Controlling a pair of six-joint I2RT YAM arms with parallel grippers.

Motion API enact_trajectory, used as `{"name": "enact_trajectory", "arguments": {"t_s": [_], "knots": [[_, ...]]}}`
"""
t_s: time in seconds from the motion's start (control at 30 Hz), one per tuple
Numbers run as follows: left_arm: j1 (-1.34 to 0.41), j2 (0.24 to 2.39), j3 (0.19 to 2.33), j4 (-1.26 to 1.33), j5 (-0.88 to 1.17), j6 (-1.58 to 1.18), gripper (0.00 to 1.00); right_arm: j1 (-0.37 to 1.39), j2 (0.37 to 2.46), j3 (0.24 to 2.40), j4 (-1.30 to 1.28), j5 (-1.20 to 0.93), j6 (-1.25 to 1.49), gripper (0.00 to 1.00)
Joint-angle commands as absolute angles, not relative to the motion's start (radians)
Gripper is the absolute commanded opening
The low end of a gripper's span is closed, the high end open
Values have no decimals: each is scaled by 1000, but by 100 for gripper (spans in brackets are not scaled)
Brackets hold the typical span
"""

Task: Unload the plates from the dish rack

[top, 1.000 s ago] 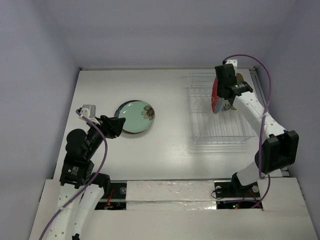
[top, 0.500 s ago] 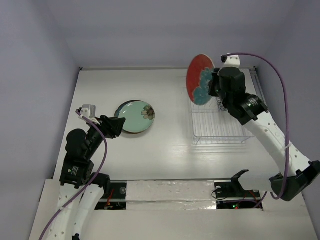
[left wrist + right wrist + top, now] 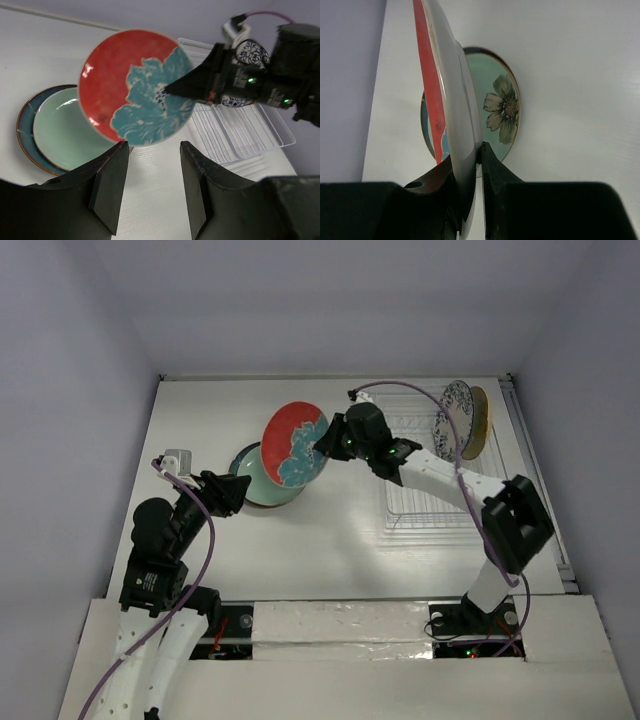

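Observation:
My right gripper is shut on the rim of the red plate with teal pattern and holds it tilted on edge in the air above the stack. It also shows in the left wrist view and edge-on in the right wrist view. The pale green plate lies on the dark teal plate on the table. The white blue-rimmed plate and the tan plate stand upright in the white wire dish rack. My left gripper is open and empty beside the stack.
White walls close in the table at the left, back and right. The rack fills the right side of the table. The right arm stretches across the rack's front part.
My right gripper has lifted the red plate out of the rack and carried it left across the table to above the green plate. The left arm has not moved.

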State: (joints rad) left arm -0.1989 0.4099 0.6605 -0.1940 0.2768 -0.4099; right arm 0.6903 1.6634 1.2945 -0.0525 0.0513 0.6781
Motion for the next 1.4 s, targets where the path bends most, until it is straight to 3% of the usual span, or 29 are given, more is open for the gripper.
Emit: {"name": "enact_trajectory", "arguments": {"t_s": [0.0,0.37,0.43,0.47,0.5,0.57,0.6,0.67,0.7,0.8,1.17,1.23,1.27,1.3,1.37], "knots": [[-192,410,644,-163,284,-417,42,716,1684,1341,284,-34,860,0],[-192,410,644,-160,287,-416,43,765,1890,1312,394,-87,1014,0],[-192,408,646,-160,288,-416,43,765,1904,1302,391,-84,1015,11],[-192,407,644,-160,288,-417,43,765,1908,1302,391,-84,1015,11],[-192,408,646,-163,287,-417,43,776,1911,1295,388,-83,1012,26],[-192,406,644,-163,285,-417,43,776,1925,1290,373,-89,996,40],[-192,405,644,-161,287,-417,43,788,1925,1284,364,-80,988,57],[-192,405,644,-161,285,-417,43,799,1918,1275,336,-63,942,73],[-192,402,644,-163,285,-417,43,799,1914,1281,281,-36,919,86],[-192,402,646,-161,284,-417,43,818,1888,1310,153,59,821,100],[-192,399,646,-161,284,-417,43,818,1707,1348,-262,524,539,100],[-192,396,644,-163,282,-417,43,808,1637,1329,-301,589,526,94],[-192,394,644,-163,284,-417,43,795,1608,1318,-307,615,514,87],[-192,394,646,-164,282,-417,43,782,1574,1307,-324,664,509,62],[-192,393,644,-164,281,-417,43,721,1467,1282,-348,701,488,22]]}}
